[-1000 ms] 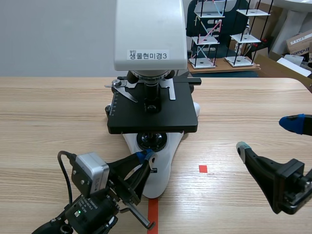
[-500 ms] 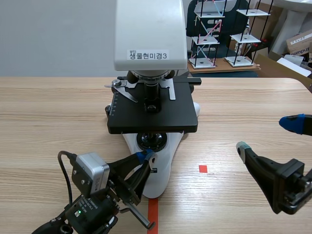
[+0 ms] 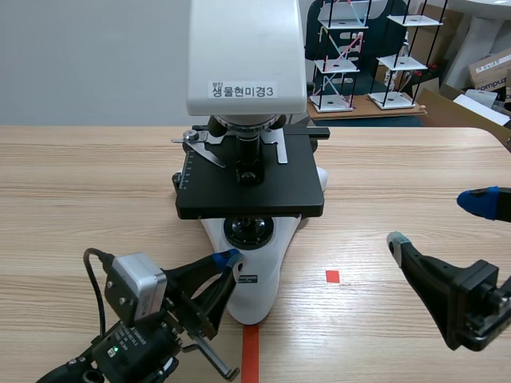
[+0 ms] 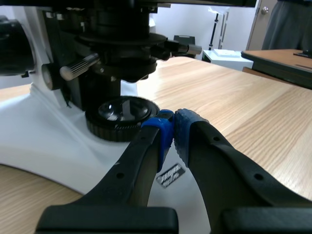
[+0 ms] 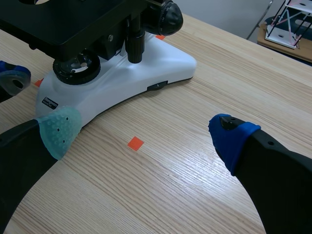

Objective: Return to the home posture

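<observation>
A white and black microscope [image 3: 248,112] stands mid-table, its white foot [image 3: 255,279] toward me. My left gripper [image 3: 227,258] is low at the front left, shut on nothing, its blue pads meeting over the middle of that foot. In the left wrist view the left gripper [image 4: 171,129] hovers over the white foot [image 4: 53,146], just short of the round light lens [image 4: 122,109]. My right gripper [image 3: 439,219] is open at the right edge, well clear of the microscope. In the right wrist view the right gripper [image 5: 146,129] spreads wide over bare wood, beside the microscope's foot [image 5: 122,83].
The wooden table [image 3: 80,199] extends left and right of the microscope. Black wire racks [image 3: 367,56] and cardboard boxes [image 3: 491,68] stand behind the table's far edge. The left arm's silver camera block [image 3: 132,287] sits at the front left.
The left arm has drawn back a little toward the near-left corner; its gripper tips slid slightly away along the foot. The right arm is unchanged.
</observation>
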Robot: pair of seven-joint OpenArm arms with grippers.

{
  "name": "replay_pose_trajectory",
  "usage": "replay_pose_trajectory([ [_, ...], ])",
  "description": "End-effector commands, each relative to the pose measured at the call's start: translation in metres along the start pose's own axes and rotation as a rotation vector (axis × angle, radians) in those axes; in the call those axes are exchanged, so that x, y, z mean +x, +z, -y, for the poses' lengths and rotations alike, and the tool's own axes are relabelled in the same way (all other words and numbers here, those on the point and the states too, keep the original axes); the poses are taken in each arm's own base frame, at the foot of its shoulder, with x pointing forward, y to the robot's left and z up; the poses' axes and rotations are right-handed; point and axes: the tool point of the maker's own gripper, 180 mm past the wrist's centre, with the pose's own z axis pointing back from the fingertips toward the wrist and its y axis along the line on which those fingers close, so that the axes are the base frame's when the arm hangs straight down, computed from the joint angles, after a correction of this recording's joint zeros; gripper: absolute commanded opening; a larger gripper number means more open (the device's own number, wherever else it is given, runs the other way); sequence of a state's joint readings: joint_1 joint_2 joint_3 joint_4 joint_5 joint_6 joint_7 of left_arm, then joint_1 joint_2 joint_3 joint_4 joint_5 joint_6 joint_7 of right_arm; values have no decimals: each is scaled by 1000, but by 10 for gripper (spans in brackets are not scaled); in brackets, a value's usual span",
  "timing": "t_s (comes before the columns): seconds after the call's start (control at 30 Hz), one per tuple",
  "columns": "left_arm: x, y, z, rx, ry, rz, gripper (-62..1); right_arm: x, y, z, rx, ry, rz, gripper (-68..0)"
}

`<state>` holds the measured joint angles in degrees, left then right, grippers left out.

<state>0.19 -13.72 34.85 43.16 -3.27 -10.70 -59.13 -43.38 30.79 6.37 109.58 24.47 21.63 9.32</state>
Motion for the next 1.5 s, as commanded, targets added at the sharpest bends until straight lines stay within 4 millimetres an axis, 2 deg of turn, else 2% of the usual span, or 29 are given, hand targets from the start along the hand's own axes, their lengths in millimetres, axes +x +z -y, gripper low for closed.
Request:
replay_pose_trajectory([
  [0.0,11,3,2,-17,11,26,-568,9,-1,3,-7,9,32,-102],
  [0.23,22,27,1,-67,13,-56,-568,9,-1,3,-8,8,32,-102],
  [0.47,28,53,-3,-94,61,-269,-568,9,-1,3,-8,8,32,-102],
  [0.7,68,71,-5,-115,6,-355,-568,9,-1,3,-8,8,32,-102],
  [0.83,79,76,-4,-124,-49,-435,-564,9,-1,3,-8,8,32,-102],
  [0.9,87,79,-5,-121,-71,-447,-522,9,-1,3,-8,8,32,-102],
  [1.07,111,86,-13,-87,-121,-437,-323,9,-1,3,-8,8,32,-102],
  [1.33,152,92,-21,-21,-117,-339,-103,9,-1,3,-8,8,32,-102],
  [1.47,159,94,-24,-13,-139,-340,-11,9,-1,3,-8,8,32,-102],
])
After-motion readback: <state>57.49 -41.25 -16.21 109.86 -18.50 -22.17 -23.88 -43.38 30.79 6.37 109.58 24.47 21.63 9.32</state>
